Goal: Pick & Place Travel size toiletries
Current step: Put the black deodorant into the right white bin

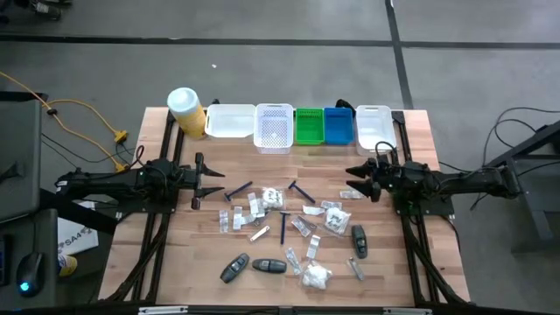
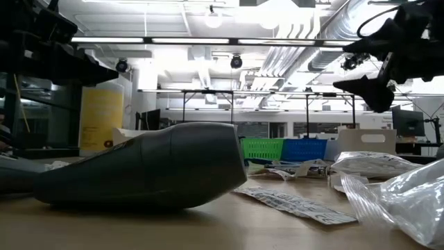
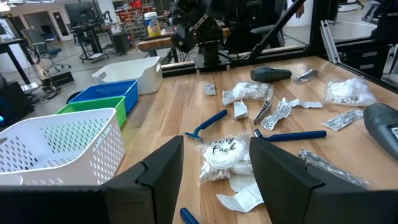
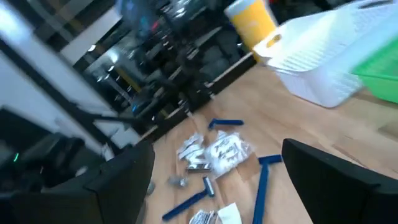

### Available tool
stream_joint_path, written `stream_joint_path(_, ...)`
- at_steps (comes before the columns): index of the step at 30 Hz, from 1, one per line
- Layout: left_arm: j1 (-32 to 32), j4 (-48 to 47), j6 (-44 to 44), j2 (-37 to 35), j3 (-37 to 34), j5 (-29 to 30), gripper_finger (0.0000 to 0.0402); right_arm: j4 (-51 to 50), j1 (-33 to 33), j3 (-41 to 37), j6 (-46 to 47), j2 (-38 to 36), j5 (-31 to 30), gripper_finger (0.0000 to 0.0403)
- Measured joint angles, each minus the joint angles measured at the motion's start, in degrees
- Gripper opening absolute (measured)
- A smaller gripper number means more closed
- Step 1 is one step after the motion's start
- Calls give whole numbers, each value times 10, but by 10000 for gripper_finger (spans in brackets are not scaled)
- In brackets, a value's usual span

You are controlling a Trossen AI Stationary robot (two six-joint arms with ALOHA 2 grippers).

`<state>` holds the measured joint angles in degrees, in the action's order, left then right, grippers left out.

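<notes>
The sorting looks as if it has hardly begun: nearly all the little toiletries [image 1: 289, 223] lie scattered across the middle of the wooden table [image 1: 219, 254], foil and clear sachets, blue razors [image 3: 206, 124], a labelled pouch [image 3: 221, 155] and some dark grey oval pieces near the front edge. Along the far edge stands a row of bins: a white tub [image 1: 230, 121], a white mesh basket [image 1: 274, 127], a green basket [image 1: 309, 125], a blue basket [image 1: 338, 125] and another white tub [image 1: 374, 124], with a yellow canister [image 1: 185, 109] at the left end. The white mesh basket looks empty, and the others look empty from above. The left gripper [image 1: 210, 182] hovers at the left side of the scatter, fingers parted with nothing between them. The right gripper [image 1: 359, 179] hangs over the right side, fingers spread wide, also empty. To my eye almost everything is left to do.
</notes>
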<state>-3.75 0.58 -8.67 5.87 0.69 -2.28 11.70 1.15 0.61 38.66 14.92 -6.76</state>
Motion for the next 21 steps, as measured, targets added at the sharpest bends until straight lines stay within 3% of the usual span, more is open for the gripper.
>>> stream_joint_path(9, 0, 0, 0, 0, 0, 0, 184, -175, -13, 105, 116, 44, -49, 346)
stream_joint_path(13, 0, 0, 0, 0, 0, 0, 184, -266, -36, 183, 171, 123, -82, 346)
stream_joint_path(21, 0, 0, 0, 0, 0, 1, 184, -446, -98, 348, 328, 332, -80, 346)
